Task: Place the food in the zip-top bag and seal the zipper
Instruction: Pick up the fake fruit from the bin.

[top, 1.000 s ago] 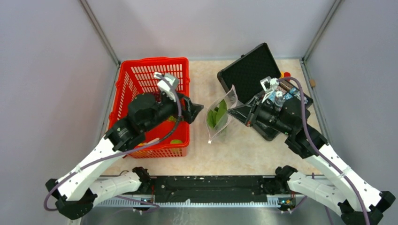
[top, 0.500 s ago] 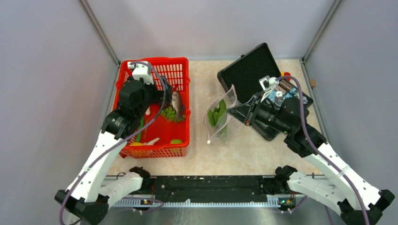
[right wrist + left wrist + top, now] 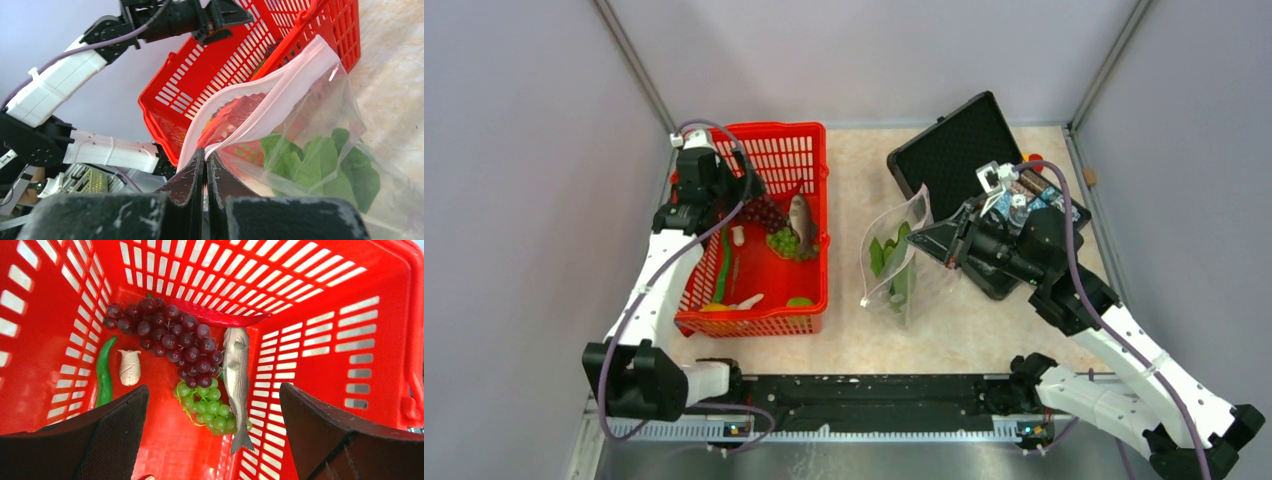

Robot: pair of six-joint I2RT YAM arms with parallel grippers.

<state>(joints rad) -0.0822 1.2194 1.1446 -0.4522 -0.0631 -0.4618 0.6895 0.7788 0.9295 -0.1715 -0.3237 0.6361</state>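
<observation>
left end effector (image 3: 214, 390): jaws wide apart, holding nothing, hanging over the far-left part of the red basket (image 3: 809, 140), pointing down into it. not touching any food.

right end effector (image 3: 206, 160): jaws pinched together on the mouth edge of the zip-top bag (image 3: 902, 262), right at the pink zipper (image 3: 280, 87). zipper is not sealed: the two pink strips bow apart and the mouth gapes toward the basket.

bag sits on the bench (image 3: 854, 330) between the basket and the black foam-lined case (image 3: 949, 150), mouth end lifted by the right arm, lower end resting on the bench. green leaves (image 3: 320, 165) are inside it, low in the bag.

in the basket, from the left wrist view:
- dark purple grapes (image 3: 170, 332) toward the far wall
- green grapes (image 3: 207, 410) touching the purple bunch on its near side
- grey fish (image 3: 236, 375) lying along the right wall, just beside both bunches
- red chili (image 3: 220, 319) against the far right corner
- long green pod (image 3: 103, 372) and a small pale piece (image 3: 130, 367) on the left, side by side
</observation>
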